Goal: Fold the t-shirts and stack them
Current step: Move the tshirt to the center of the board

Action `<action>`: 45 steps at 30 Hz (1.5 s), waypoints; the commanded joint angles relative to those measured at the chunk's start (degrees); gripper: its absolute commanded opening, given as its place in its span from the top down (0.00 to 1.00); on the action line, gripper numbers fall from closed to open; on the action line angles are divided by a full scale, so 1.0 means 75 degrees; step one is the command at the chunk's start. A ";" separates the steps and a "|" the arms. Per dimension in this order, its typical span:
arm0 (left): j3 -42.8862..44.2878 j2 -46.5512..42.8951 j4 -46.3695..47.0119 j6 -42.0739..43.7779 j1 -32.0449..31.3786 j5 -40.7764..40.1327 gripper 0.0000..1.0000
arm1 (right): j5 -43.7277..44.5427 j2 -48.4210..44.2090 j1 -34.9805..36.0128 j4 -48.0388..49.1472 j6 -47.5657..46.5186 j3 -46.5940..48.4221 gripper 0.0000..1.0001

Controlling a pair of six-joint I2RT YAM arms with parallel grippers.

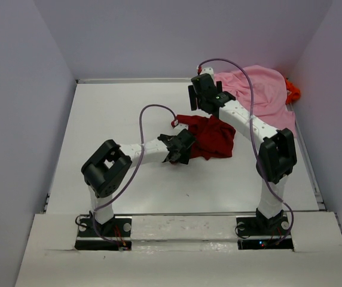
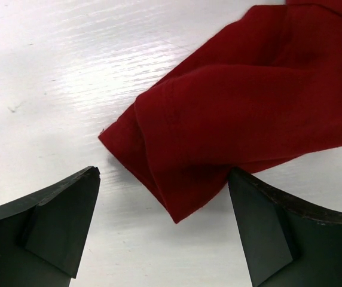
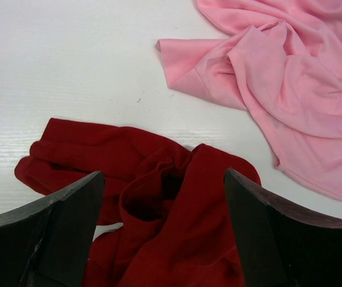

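White desk (image 1: pixel 117 113), boxed by pale grey walls (image 1: pixel 159 36), carried a crumpled dark red t-shirt (image 1: pixel 214 137) near its centre, with a light pink t-shirt (image 1: pixel 266 95) and an orange t-shirt (image 1: pixel 292 91) bunched in the far right corner. Left claw (image 2: pixel 164 173) and right claw (image 3: pixel 163 174) both gaped open, empty, at the red cloth.

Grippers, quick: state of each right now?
Left gripper: open, holding nothing; a corner of the dark red t-shirt lies between its jaws.
Right gripper: open, holding nothing, above the same shirt.
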 commanded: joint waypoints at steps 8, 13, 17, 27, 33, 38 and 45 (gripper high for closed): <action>-0.0403 0.0166 0.0215 0.0295 0.0252 -0.0100 0.32 | -0.0020 -0.0512 -0.0055 0.0356 -0.0076 -0.0060 0.14; -0.0508 0.0155 0.0391 0.0331 0.0311 0.0287 1.00 | -0.0020 -0.0688 -0.0055 0.0449 -0.0100 -0.0259 0.14; -0.0508 -0.0055 0.0368 0.0354 0.0276 0.0229 1.00 | -0.0079 -0.0747 -0.0055 0.0496 -0.0076 -0.0365 0.14; 0.1735 -0.2633 -0.2008 0.0577 -0.0098 -0.1233 1.00 | -0.0125 -0.1168 -0.0055 0.0660 0.0087 -0.1114 0.15; 0.5784 -0.3058 -0.3719 0.1663 -0.0262 -0.2146 1.00 | -0.0441 -0.1216 -0.0055 0.0684 0.0380 -0.1454 0.17; 0.8183 -0.2774 -0.4226 0.2441 -0.0544 -0.3227 1.00 | -0.0629 -0.1274 -0.0055 0.0684 0.0545 -0.1654 0.18; 0.8890 -0.2939 -0.4379 0.2370 -0.0825 -0.3776 1.00 | -0.0957 -0.1531 -0.0055 0.0730 0.0498 -0.1830 0.18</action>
